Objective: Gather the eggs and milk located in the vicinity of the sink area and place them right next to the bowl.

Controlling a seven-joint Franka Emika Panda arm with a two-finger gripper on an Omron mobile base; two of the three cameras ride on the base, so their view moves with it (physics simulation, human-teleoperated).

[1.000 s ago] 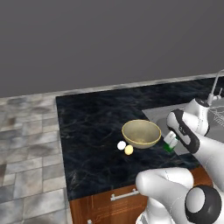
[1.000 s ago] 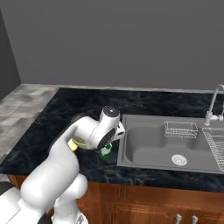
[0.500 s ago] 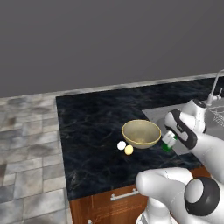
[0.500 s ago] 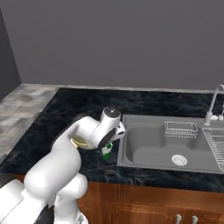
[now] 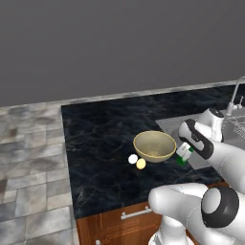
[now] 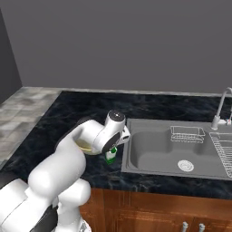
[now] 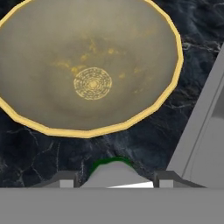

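Between the bowl (image 5: 154, 146) and the sink (image 6: 181, 152), you're watching the gripper (image 7: 114, 180), clamped on the milk (image 5: 183, 154), moving it slightly toward the bowl, eggs (image 5: 137, 161) already placed.

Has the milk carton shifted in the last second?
Yes. The milk carton has shifted slightly to the left between the bowl and the sink, with the gripper closed on it.

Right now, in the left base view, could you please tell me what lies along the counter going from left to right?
White egg → pale yellow egg → bowl → milk carton → sink → faucet.
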